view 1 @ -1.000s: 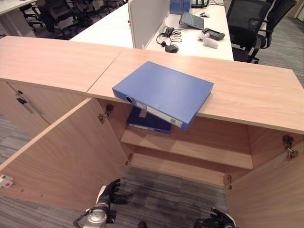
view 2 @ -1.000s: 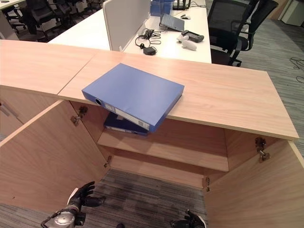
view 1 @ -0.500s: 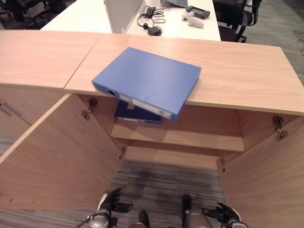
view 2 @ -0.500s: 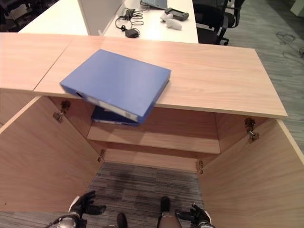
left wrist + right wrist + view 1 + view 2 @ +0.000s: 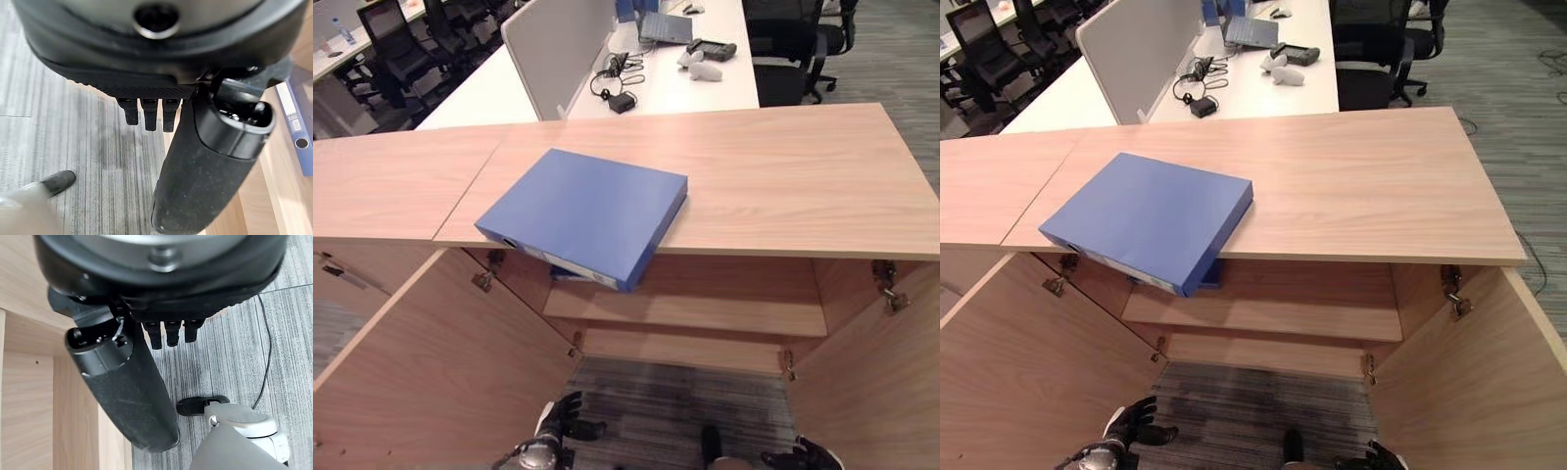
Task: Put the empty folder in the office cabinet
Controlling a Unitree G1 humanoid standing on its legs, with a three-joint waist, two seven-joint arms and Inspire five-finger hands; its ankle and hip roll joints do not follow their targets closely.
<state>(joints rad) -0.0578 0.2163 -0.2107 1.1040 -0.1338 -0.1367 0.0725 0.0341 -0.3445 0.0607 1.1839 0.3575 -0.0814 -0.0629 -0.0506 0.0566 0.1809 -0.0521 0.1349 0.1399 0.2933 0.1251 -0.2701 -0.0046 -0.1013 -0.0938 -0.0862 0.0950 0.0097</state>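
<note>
A: Folder (image 5: 584, 212), blue, lies flat on the wooden top (image 5: 803, 176) of the office cabinet (image 5: 1263, 318), its near corner jutting past the front edge above the open compartment.

B: And beneath it?

A: A second blue folder (image 5: 1217, 282) peeks out on the inner shelf (image 5: 695, 311), mostly hidden by the overhanging one. Both cabinet doors stand swung wide: the left door (image 5: 440, 372) and the right door (image 5: 1469, 392).

B: Where are the hands?

A: Low, near the grey carpet (image 5: 1253, 411), well apart from the folder. The left hand (image 5: 563, 421) shows at the lower left with fingers loosely spread, holding nothing; its wrist view shows the fingers (image 5: 148, 113) relaxed and the thumb extended. The right hand (image 5: 803, 456) sits at the bottom edge on the right, likewise empty, its fingers (image 5: 173, 333) slack in its own wrist view.

B: Behind the cabinet?

A: A white desk (image 5: 705, 93) with a grey divider panel (image 5: 553, 49), a laptop (image 5: 1249, 31), coiled cables (image 5: 617, 93) and black office chairs (image 5: 1371, 49) on the far side.
</note>
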